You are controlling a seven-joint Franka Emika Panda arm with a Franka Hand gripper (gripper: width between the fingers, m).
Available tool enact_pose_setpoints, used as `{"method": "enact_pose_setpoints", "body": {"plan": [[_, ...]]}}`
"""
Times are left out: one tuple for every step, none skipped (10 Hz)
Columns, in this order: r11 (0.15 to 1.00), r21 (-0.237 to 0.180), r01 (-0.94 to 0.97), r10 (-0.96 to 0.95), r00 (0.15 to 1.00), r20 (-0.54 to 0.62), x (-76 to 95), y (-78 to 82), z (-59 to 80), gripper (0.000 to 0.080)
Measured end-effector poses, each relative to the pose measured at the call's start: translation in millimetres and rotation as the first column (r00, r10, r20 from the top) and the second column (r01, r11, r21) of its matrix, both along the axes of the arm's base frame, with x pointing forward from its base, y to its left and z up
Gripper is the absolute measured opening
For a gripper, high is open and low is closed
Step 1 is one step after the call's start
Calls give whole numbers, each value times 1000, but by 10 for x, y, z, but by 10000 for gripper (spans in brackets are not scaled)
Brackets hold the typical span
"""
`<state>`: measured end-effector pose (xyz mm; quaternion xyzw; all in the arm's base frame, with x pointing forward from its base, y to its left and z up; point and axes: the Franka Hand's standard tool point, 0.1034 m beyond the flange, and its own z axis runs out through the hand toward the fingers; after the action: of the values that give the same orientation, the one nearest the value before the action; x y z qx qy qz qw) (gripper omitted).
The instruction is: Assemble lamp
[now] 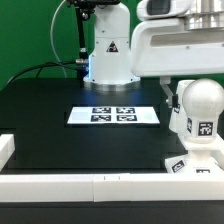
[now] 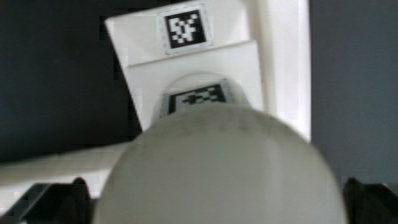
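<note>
In the exterior view the hand (image 1: 186, 95) sits at the upper right of the frame, a white block with its lower parts reaching down on either side of the bulb (image 1: 201, 100). Its jaws stand spread wide around the ball; whether they touch it cannot be told from here. The bulb is upright on the base (image 1: 189, 165) at the lower right, tags showing on both parts. The bench (image 1: 45, 115) is black, and the marker board (image 1: 114, 115) lies flat in the middle of it. White rails (image 1: 60, 187) run along the bottom edge and up the left side. Behind, the arm's pedestal (image 1: 108, 55) stands before a green backdrop. The hand's top is cut off by the frame.

In the wrist view the bulb (image 2: 222, 170) fills the lower middle, blurred and close. Two dark fingertips (image 2: 50, 203) show at the lower corners, well apart, one on each side of it. Beyond it lies the base (image 2: 187, 45) with two tags, beside a rail (image 2: 285, 60).
</note>
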<state>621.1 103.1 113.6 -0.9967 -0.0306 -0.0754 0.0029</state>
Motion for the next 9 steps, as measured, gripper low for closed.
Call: {"method": "enact_pose_setpoints", "body": {"plan": [[997,-19,-80,80,997,-1,-3,17,-2,698],[993,-28,-115,115,993,-1,3,-29,-5,698],[985,-43,-169,169,986,-4,5,-50,-6,698],[975,-55,-215,215,977,-7,5,-65,-7,698],[967,-62,-249,249,969,-9,6,-77,-8,698],[945,-76,-318,317,948,-16,3,-90,-3,698],[926,-83,-367,367,930,-22,-1,-91,15,698],[897,-100,-430,429,903,-37,-6,-97,23,698],[892,-105,-439,438,898,-39,-5,-114,16,698]]}}
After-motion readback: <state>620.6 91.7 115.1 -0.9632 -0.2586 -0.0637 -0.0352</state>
